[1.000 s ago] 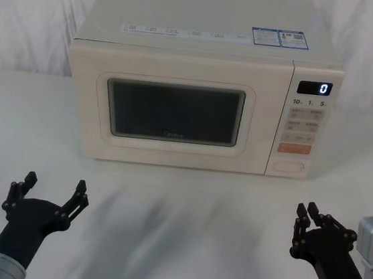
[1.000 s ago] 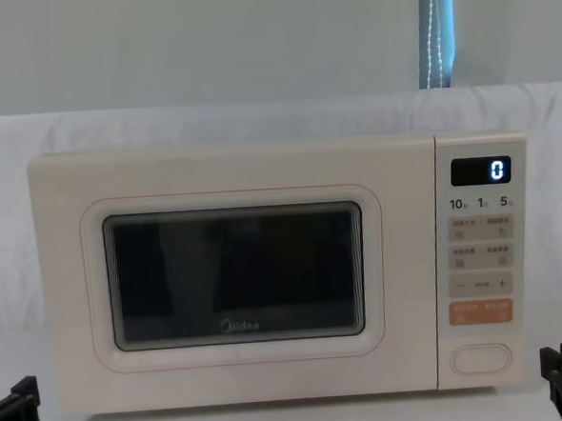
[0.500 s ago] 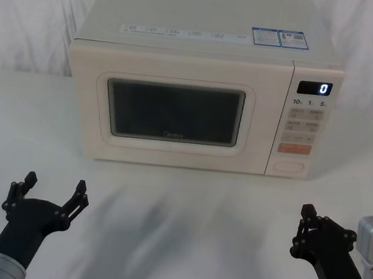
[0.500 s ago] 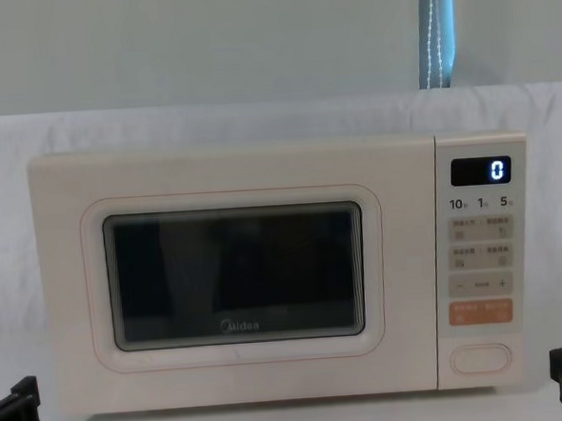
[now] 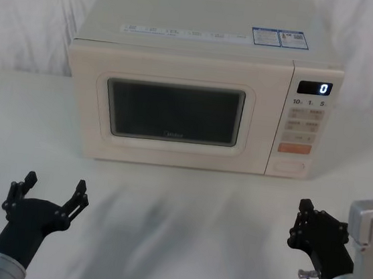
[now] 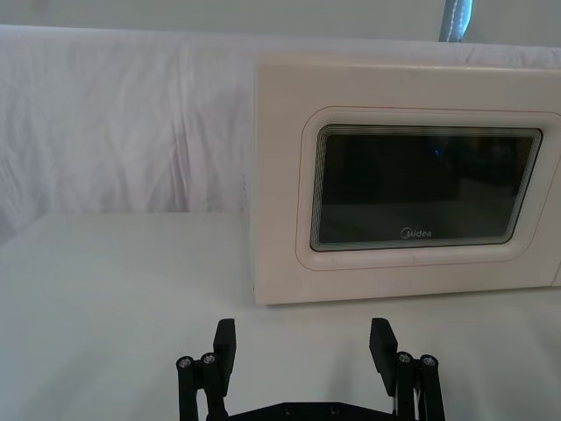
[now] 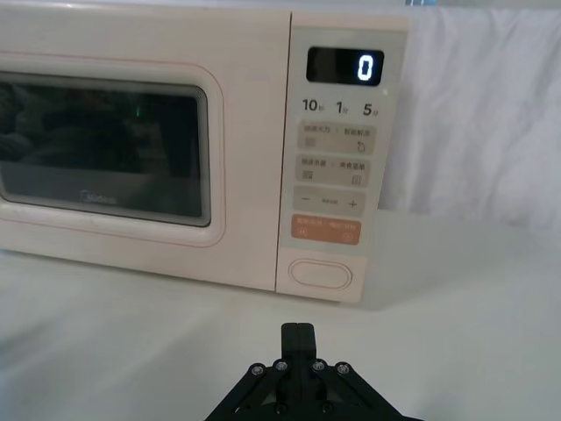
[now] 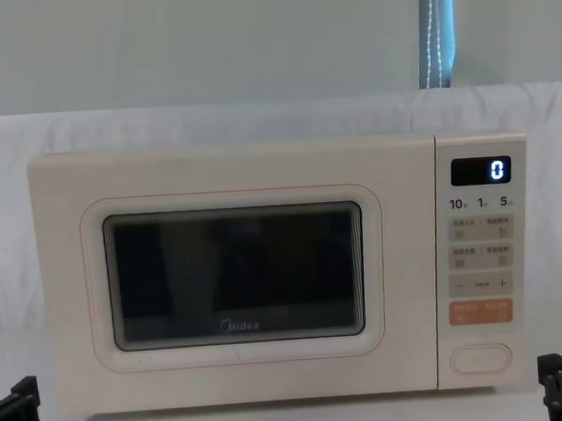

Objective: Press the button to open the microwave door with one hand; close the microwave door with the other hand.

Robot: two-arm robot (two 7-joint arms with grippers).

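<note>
The microwave door (image 5: pixel 174 113) is closed flush, its dark window facing me. The button (image 5: pixel 288 166), a large cream pill-shaped key, sits lowest on the control panel, under the orange key. My left gripper (image 5: pixel 55 182) hovers low over the table in front of the microwave's left side, open. My right gripper (image 5: pixel 305 206) hangs near the table's front right, shut with nothing in it, well short of the panel. The right wrist view shows the button (image 7: pixel 321 274) straight beyond the right gripper (image 7: pixel 298 331). In the left wrist view the left gripper (image 6: pixel 303 338) faces the door (image 6: pixel 429 189).
The microwave (image 5: pixel 206 27) stands on a white cloth-covered table (image 5: pixel 185 213), with a white curtain behind it. Its display (image 5: pixel 315 87) reads 0. Bare cloth lies between the grippers and the microwave's front.
My right gripper's fingers have come together from slightly apart, and the gripper has shifted a little to the left. The left gripper and the door have not moved.
</note>
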